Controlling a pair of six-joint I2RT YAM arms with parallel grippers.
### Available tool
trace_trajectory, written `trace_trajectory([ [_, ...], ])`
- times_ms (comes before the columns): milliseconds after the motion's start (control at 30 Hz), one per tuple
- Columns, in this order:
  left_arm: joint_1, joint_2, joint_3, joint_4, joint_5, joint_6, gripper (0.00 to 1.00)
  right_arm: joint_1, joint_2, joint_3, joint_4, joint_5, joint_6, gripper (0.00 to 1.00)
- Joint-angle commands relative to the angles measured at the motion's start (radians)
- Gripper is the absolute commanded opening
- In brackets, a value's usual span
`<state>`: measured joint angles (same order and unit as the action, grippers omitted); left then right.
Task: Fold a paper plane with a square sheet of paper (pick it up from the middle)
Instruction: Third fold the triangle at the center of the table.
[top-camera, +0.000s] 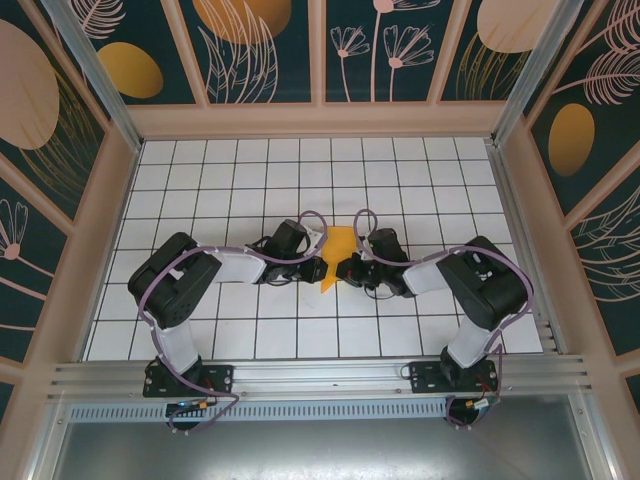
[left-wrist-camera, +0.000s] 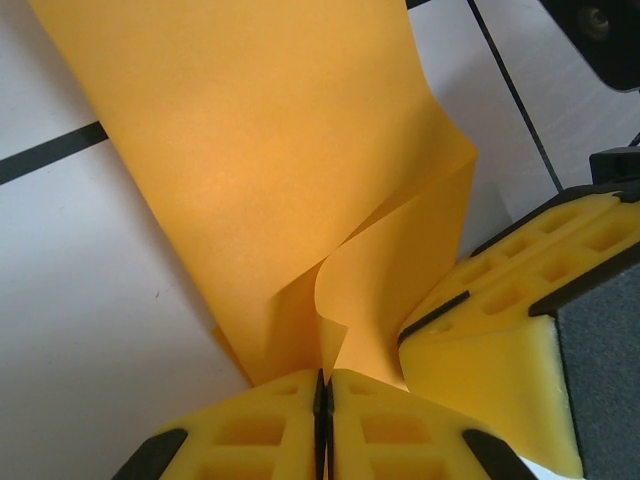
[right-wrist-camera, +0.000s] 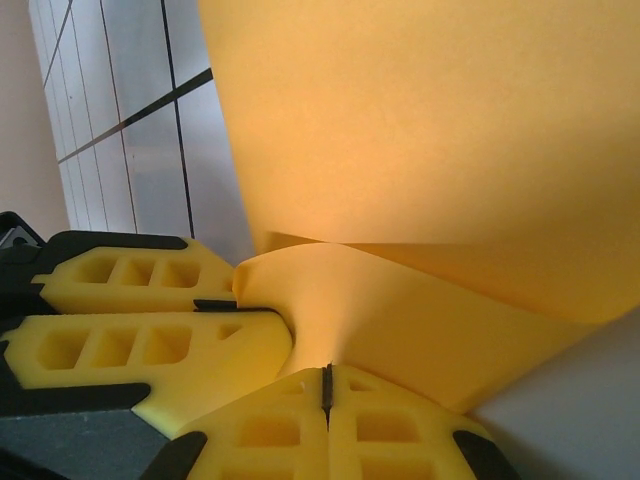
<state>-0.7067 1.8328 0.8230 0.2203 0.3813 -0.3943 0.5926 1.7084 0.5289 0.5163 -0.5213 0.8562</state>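
Sheet of paper (top-camera: 335, 258): sits midway between the left and right edges of the table (top-camera: 250, 170), somewhat nearer its near edge than its far one, and is held between the two arms.
Left gripper (left-wrist-camera: 323, 378): the fingers are nearly closed with a small gap, pinching the sheet where a curled layer meets the broad flat panel.
Right gripper (right-wrist-camera: 326, 372): the fingers are clamped tight on the paper, gripping the same bunched edge just beside the left gripper's fingers.
Reason for the paired grip: two pinches side by side probably stop the thin paper flopping and fix a line along which it can bend.
Paper shape: one wide panel fans away from the fingers and a second layer curls over it. It looks partly folded and is not yet a narrow dart.
Contact with table: whether the far part of the sheet rests on the tiles cannot be told.
Stage, as judged: a fold is being formed, and the plane is far from finished.
Risk: pulling the arms apart could tear the sheet, and uneven motion could skew the crease.
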Motion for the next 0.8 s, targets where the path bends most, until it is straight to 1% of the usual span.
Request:
trace_trajectory([
  [0,-0.005,0.061,-0.008,-0.070,-0.033,0.026,0.13,0.004,-0.032,0.008,-0.043,0.031,0.001,0.00],
  [100,-0.006,0.065,-0.007,-0.070,-0.030,0.026,0.13,-0.012,-0.098,0.028,-0.079,0.037,-0.022,0.00],
  [167,-0.006,0.066,-0.007,-0.069,-0.030,0.026,0.13,-0.039,-0.112,0.023,-0.070,0.024,-0.026,0.00],
  [267,-0.007,0.066,-0.005,-0.071,-0.032,0.027,0.13,-0.073,-0.092,0.010,-0.030,-0.013,-0.027,0.00],
  [400,-0.006,0.062,-0.006,-0.073,-0.033,0.031,0.13,-0.079,-0.051,0.006,0.007,-0.037,-0.019,0.00],
  [600,-0.006,0.065,-0.008,-0.075,-0.029,0.034,0.13,-0.082,0.017,0.018,-0.059,0.047,-0.040,0.00],
  [700,-0.006,0.068,-0.006,-0.079,-0.030,0.037,0.13,-0.083,0.044,0.018,-0.063,0.043,-0.033,0.00],
  [767,-0.006,0.068,-0.006,-0.085,-0.032,0.041,0.13,-0.082,0.029,0.024,-0.065,0.029,-0.027,0.00],
])
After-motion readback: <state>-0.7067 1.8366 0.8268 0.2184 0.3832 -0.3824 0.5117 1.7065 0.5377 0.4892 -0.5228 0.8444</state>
